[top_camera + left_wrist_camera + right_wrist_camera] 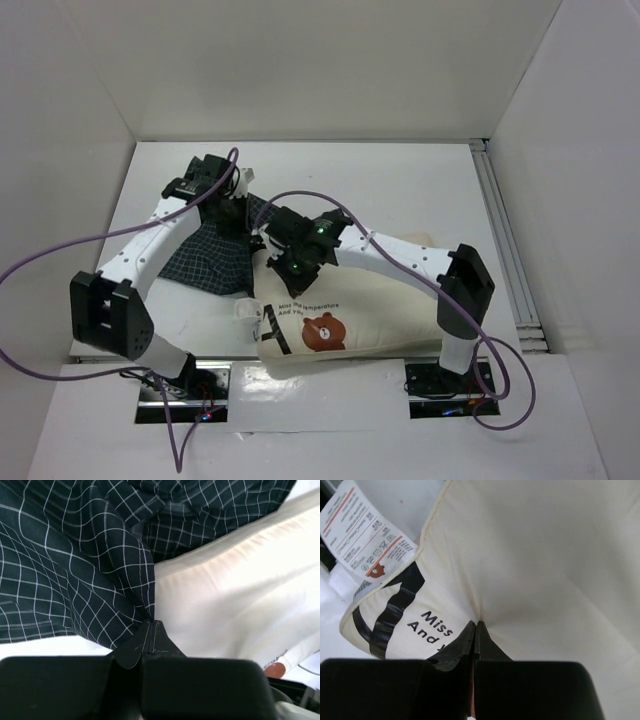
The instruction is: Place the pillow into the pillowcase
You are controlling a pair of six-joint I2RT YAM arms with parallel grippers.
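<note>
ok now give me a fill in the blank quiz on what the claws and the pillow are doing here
1. The left claw pinches the pillowcase, which is dark navy with thin ____ lines.
2. The right claw is ____ on the cream pillow.
3. The animal face printed on the pillow is a ____.
Missing words: white; shut; bear.

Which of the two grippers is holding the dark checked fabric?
The left gripper: it pinches the navy pillowcase, while the right gripper pinches the cream pillow.
</note>
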